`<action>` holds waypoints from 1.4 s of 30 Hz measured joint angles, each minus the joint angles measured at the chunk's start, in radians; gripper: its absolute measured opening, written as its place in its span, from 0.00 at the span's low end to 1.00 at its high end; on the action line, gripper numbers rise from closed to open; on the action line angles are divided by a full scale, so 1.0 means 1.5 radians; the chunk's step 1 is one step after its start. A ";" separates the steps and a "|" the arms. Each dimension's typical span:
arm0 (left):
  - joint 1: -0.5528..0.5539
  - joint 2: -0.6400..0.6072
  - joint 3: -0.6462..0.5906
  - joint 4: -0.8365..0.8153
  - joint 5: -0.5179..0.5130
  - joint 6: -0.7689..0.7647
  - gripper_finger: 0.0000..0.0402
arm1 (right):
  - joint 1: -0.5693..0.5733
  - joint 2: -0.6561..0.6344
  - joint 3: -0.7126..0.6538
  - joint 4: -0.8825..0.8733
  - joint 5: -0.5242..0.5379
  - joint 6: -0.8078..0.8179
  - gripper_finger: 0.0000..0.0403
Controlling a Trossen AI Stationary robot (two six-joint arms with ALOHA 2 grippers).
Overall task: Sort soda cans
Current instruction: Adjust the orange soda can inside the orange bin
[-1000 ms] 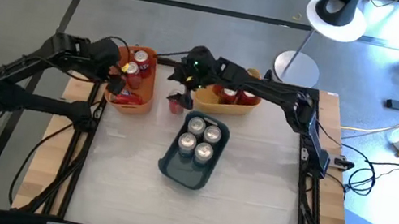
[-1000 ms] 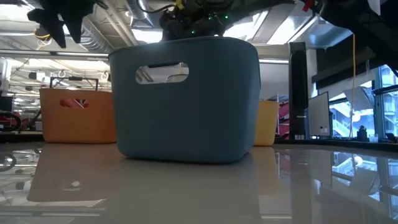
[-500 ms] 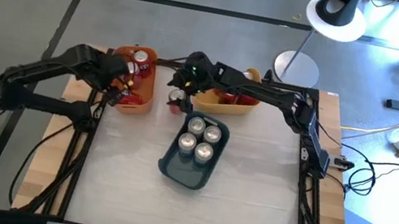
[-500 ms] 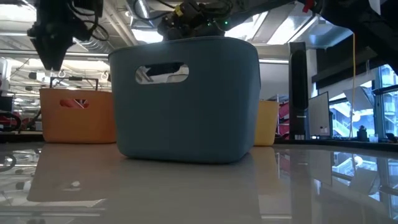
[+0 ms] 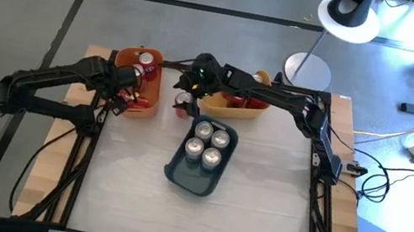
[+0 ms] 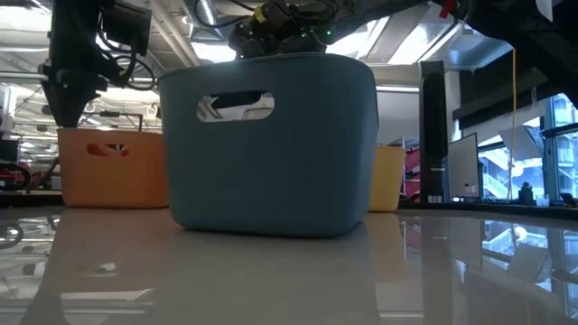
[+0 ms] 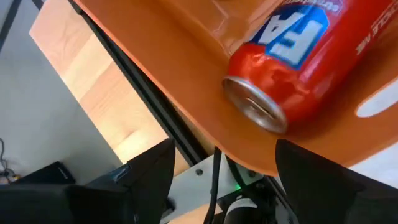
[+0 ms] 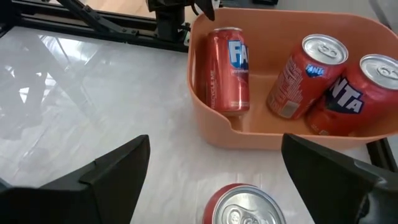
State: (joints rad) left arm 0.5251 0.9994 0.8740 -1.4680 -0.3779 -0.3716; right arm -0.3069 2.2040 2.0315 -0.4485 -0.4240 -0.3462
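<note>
Red soda cans (image 8: pixel 298 78) lie and lean in the orange bin (image 5: pixel 143 107) at the table's far left. My left gripper (image 7: pixel 233 186) hangs open just above this bin's left part, over a red can lying on its side (image 7: pixel 289 59). One red can (image 8: pixel 242 208) stands upright on the table between the orange and yellow bins. My right gripper (image 8: pixel 221 180) hovers open over it, a finger on either side, apart from it. Several silver cans (image 5: pixel 206 143) stand in the dark blue-grey bin (image 5: pixel 194 180).
The yellow bin (image 5: pixel 234 109) at the far middle holds red cans. In the low view the blue-grey bin (image 6: pixel 271 144) fills the middle, with the orange bin (image 6: pixel 113 167) behind it on the left. The nearest third of the table (image 5: pixel 196 225) is bare.
My left gripper has come down toward the orange bin, rolling and tipping more steeply downward; its fingers stay apart. My right gripper and the cans have kept still.
</note>
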 joint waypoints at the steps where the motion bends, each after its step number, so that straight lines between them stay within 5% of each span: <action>1: 0.000 0.000 -0.001 0.004 0.000 0.000 0.66 | 0.000 0.000 0.000 0.000 0.000 0.000 0.90; 17: 0.000 0.000 0.000 0.114 -0.016 0.046 0.66 | 0.000 0.000 0.000 0.008 -0.004 0.000 0.90; 22: 0.010 0.001 0.000 0.210 0.055 0.130 0.66 | -0.001 0.000 0.000 0.008 -0.005 -0.001 0.90; 42: 0.143 0.123 -0.043 0.247 0.143 0.259 0.66 | -0.001 0.000 0.001 0.002 -0.006 -0.001 0.90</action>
State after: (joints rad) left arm 0.7392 1.1843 0.8090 -1.0982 -0.1637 0.0169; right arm -0.3077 2.2040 2.0323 -0.4454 -0.4335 -0.3481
